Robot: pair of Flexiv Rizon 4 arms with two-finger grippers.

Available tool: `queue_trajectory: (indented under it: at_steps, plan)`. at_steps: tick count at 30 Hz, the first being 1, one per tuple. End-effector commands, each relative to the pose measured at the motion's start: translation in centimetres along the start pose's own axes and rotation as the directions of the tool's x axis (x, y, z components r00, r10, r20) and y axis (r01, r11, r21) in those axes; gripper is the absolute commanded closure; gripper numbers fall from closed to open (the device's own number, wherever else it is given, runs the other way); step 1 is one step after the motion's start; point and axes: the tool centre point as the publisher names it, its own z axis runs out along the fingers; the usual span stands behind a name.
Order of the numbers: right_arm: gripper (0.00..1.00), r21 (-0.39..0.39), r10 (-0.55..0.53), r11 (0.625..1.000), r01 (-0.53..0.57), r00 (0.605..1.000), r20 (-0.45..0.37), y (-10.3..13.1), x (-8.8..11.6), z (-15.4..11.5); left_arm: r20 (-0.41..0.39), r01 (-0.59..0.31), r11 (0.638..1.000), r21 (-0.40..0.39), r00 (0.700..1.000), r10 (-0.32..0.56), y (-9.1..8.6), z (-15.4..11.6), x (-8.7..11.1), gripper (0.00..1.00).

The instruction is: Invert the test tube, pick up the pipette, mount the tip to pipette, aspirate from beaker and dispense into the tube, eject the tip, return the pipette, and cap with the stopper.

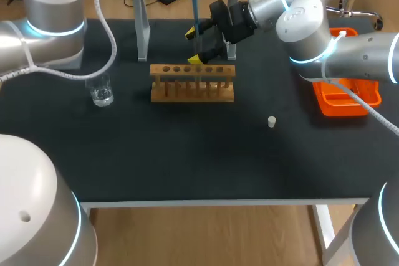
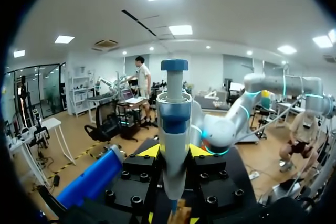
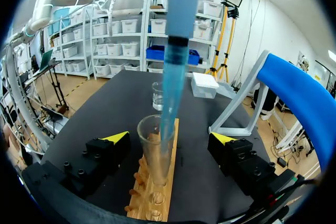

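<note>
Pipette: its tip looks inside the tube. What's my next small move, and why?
Probably press the plunger to dispense. The pipette tip already sits inside the tube mouth, the tube stands upright in the rack, and the right gripper is open on either side of it, touching nothing.

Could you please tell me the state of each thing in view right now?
Test tube: upright in the rack, uncapped.
Pipette: held upright, its tip inside the test tube's mouth.
Beaker: upright, some clear liquid inside.
Stopper: off the tube, lying loose.
Left gripper: shut on the pipette.
Right gripper: fingers open around the test tube.
</note>
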Motion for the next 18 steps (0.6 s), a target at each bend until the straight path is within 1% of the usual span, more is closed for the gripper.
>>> queue_trajectory:
  at_steps: [1, 9, 18]
  plan:
    - [0.00, 0.003, 0.001, 1.000, -0.001, 1.000, -0.004, 0.0, -0.1, -0.1, 0.003, -0.004, 1.000, -0.008, 1.000, 0.004, 0.2, 0.2, 0.1, 1.00]
    - [0.00, 0.003, 0.001, 1.000, -0.001, 1.000, -0.004, 0.0, -0.1, -0.1, 0.005, -0.022, 1.000, -0.003, 1.000, 0.023, 0.8, 0.5, 0.3, 1.00]
    - [0.00, 0.003, 0.001, 1.000, -0.001, 1.000, -0.004, 0.0, -0.1, -0.1, 0.003, -0.034, 0.999, -0.027, 0.999, 0.034, 1.4, 0.9, 0.5, 1.00]
